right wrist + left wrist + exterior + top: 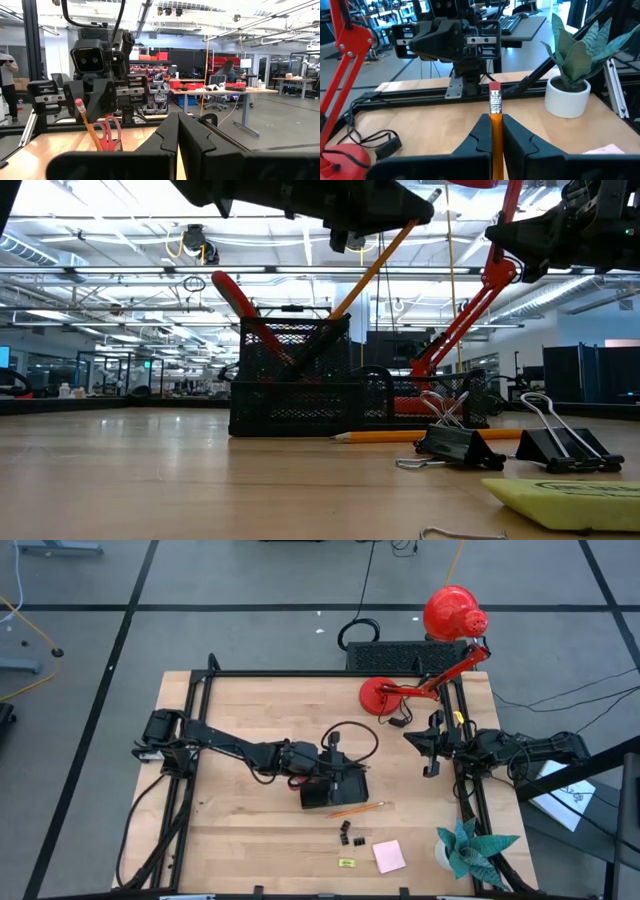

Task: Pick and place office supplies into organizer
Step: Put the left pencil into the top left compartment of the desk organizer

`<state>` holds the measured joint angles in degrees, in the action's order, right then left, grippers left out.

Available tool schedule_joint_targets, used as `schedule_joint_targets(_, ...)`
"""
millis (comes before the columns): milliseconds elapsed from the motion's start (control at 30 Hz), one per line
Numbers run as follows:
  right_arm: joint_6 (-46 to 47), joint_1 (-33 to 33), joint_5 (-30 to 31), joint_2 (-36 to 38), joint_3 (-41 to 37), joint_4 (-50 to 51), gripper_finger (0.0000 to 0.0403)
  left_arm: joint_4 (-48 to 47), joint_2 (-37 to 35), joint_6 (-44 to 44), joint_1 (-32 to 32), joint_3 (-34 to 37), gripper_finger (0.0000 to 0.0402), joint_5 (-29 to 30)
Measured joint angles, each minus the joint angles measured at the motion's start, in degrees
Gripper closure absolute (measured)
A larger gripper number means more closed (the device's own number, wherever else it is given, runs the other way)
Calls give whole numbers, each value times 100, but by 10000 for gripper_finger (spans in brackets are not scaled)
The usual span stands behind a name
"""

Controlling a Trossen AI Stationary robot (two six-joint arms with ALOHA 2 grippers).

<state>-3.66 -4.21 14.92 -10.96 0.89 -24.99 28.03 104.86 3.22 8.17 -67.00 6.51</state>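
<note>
The organizer (322, 796) stands at the table (240, 840) centre, scissors (243, 307) inside. Left gripper (496, 131), above it, pinches a pencil (495, 125). Right gripper (177, 131), at three o'clock, is closed and empty. Another pencil (357, 809) lies at five o'clock of the organizer.

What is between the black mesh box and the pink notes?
A pencil and three black clips lie between the organizer and the pink pad, seen from above.
</note>
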Motion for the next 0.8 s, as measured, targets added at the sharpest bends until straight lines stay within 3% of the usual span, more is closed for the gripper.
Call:
schedule_joint_targets(233,-2,-2,-2,2,0,2,399,-251,-241,257,113,2,370,406)
schedule_joint_targets(433,-2,0,0,0,-2,8,399,-363,-720,251,179,471,385,649)
schedule_joint_targets(700,-2,-2,0,-33,0,-47,399,1363,-940,-108,132,1718,375,594)
schedule_joint_targets(800,-2,0,0,-37,-1,-45,399,1510,-946,-185,102,1890,373,557)
